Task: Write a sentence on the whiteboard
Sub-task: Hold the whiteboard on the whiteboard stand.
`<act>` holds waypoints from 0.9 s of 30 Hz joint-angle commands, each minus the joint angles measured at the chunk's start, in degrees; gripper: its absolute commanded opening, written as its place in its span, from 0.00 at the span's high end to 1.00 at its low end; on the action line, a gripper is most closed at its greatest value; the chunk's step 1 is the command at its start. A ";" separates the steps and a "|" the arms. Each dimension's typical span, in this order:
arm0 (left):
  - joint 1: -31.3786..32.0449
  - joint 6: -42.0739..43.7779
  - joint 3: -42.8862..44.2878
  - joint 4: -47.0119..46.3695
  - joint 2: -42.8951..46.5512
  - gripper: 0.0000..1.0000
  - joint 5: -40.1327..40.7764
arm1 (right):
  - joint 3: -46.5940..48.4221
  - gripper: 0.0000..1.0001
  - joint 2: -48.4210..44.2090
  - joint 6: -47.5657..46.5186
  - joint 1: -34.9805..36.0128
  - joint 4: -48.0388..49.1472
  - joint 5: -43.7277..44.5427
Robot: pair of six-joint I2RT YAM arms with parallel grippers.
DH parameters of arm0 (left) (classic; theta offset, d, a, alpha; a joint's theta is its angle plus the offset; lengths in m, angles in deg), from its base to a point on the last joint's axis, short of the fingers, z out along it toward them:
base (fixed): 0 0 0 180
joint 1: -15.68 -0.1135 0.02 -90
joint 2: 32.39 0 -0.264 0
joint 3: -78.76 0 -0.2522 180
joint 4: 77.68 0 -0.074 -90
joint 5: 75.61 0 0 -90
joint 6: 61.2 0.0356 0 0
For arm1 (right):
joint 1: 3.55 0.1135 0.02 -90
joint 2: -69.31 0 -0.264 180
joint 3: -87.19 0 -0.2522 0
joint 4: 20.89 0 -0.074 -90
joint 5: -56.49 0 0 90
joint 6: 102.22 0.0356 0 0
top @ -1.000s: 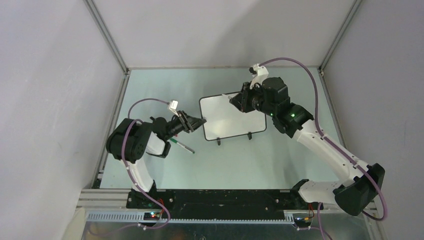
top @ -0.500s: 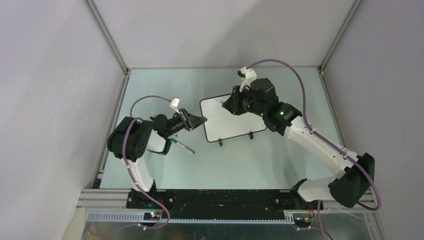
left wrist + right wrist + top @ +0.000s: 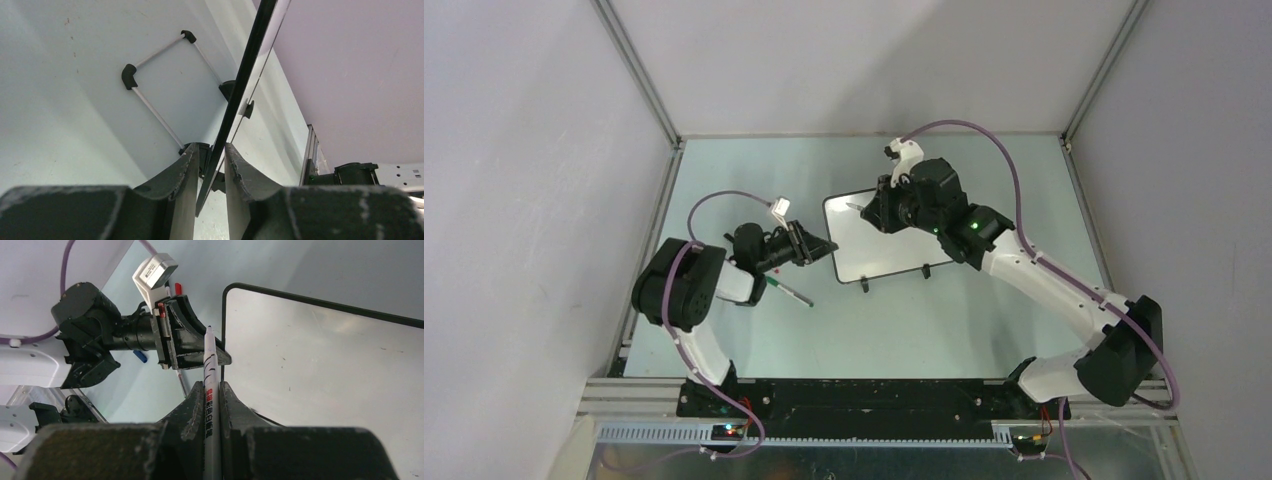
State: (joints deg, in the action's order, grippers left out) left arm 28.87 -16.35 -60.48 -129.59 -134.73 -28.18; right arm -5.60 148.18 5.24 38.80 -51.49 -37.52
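The whiteboard (image 3: 889, 240) stands tilted on its two black feet mid-table. Its face is blank in the right wrist view (image 3: 325, 365), and no blue sentence shows. My left gripper (image 3: 822, 245) is closing on the board's left edge, whose black frame (image 3: 240, 85) runs between the fingers (image 3: 187, 170). My right gripper (image 3: 876, 210) is shut on a white marker (image 3: 209, 385). The marker's tip (image 3: 209, 330) points at the board's upper left corner. I cannot tell whether it touches the board. The left gripper also shows in the right wrist view (image 3: 195, 347).
A thin pen with a green end (image 3: 789, 291) lies on the table under the left arm. The board's feet (image 3: 861, 285) stick out toward the near side. Grey enclosure walls and metal rails (image 3: 639, 85) border the table.
My right arm has carried the marker a little leftward, toward the board's upper left corner. The left gripper has stayed at the board's left edge.
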 commanded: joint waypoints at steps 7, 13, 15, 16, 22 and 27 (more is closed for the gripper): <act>-0.40 10.40 2.40 14.07 6.55 0.77 3.35 | 2.60 1.00 1.77 -2.29 2.50 1.46 3.33; -0.03 14.68 3.73 20.48 8.79 0.84 4.74 | 4.78 1.00 4.11 -2.83 4.16 -0.38 8.06; 0.24 15.15 3.90 20.85 8.96 0.87 4.70 | 6.25 1.00 5.39 -2.88 4.87 -1.70 10.08; 0.36 15.52 4.23 21.33 8.88 0.89 4.56 | 6.74 1.00 6.13 -2.87 5.13 -2.43 11.22; 2.22 21.32 7.45 31.02 9.53 1.00 7.87 | 9.07 1.00 7.83 -3.37 6.48 -3.25 13.24; 2.47 21.64 7.65 33.88 11.42 1.00 10.26 | 9.52 1.00 7.92 -3.44 6.69 -3.10 13.56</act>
State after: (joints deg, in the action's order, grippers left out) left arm 31.12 1.07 -53.90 -102.51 -125.09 -23.96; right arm 0.76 156.12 2.66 45.16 -55.01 -26.06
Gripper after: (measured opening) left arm 0.142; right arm 0.139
